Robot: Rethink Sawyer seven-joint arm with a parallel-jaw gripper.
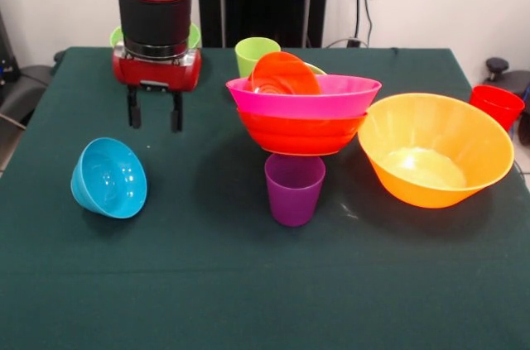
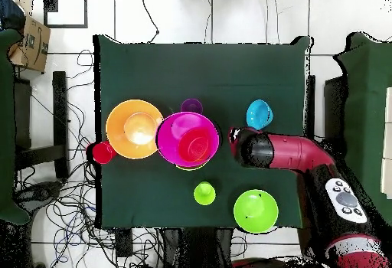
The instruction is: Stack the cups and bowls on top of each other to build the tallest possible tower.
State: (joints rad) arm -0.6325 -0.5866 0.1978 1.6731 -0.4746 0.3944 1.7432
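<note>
Near the middle of the green-covered surface [image 1: 207, 284] stood the tower [image 1: 302, 114]: a pink bowl [image 1: 331, 100] nested in a red-orange bowl [image 1: 302, 135], with a small orange-red bowl [image 1: 284, 74] lying tilted inside the pink one. A sliver of lime green showed behind the pink rim. Just in front of the tower, toward the surface's near edge, a purple cup [image 1: 294, 189] stood upright, its rim close under the red-orange bowl; whether they touched could not be told. Beside the tower sat the large orange bowl [image 1: 435, 150], upright and empty, and past it, at the surface's side edge, a red cup [image 1: 497, 106]. Behind the tower stood a lime green cup [image 1: 255, 55]. A lime green bowl [image 2: 256, 210] rested near the far corner, mostly hidden behind the arm in the front view. The small blue bowl [image 1: 109, 177] lay tipped on its side, well apart from the tower. The end effector [image 1: 154, 110] hung above the surface between the blue bowl and the tower, its two fingers parted and holding nothing.
</note>
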